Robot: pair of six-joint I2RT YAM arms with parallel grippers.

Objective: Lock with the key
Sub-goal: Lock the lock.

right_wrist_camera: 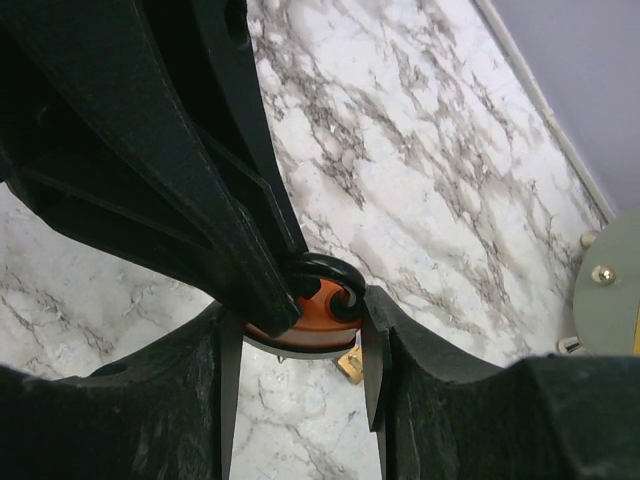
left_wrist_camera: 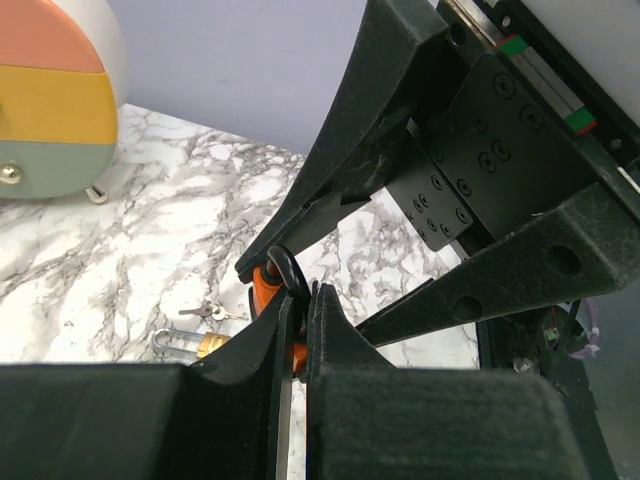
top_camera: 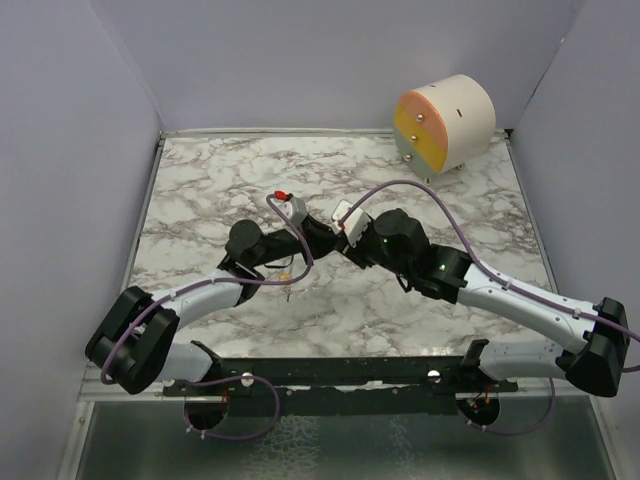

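An orange padlock (right_wrist_camera: 318, 305) with a black shackle hangs above the marble table (top_camera: 420, 300), between both grippers. My left gripper (left_wrist_camera: 303, 300) is shut on it, with the orange body (left_wrist_camera: 262, 292) showing just beyond the fingertips. My right gripper (right_wrist_camera: 300, 330) closes on the lock's two sides from the opposite direction; one finger presses the shackle. In the top view the two grippers, left (top_camera: 325, 235) and right (top_camera: 345, 243), meet at the table's middle and hide the lock. Small keys (left_wrist_camera: 212, 312) lie on the table beside a brass padlock (left_wrist_camera: 190, 343).
A round drawer unit (top_camera: 445, 125) with pink, yellow and green fronts stands at the back right. Grey walls enclose the table on the left, right and back. The brass padlock (right_wrist_camera: 350, 365) lies below and to the left of the held lock.
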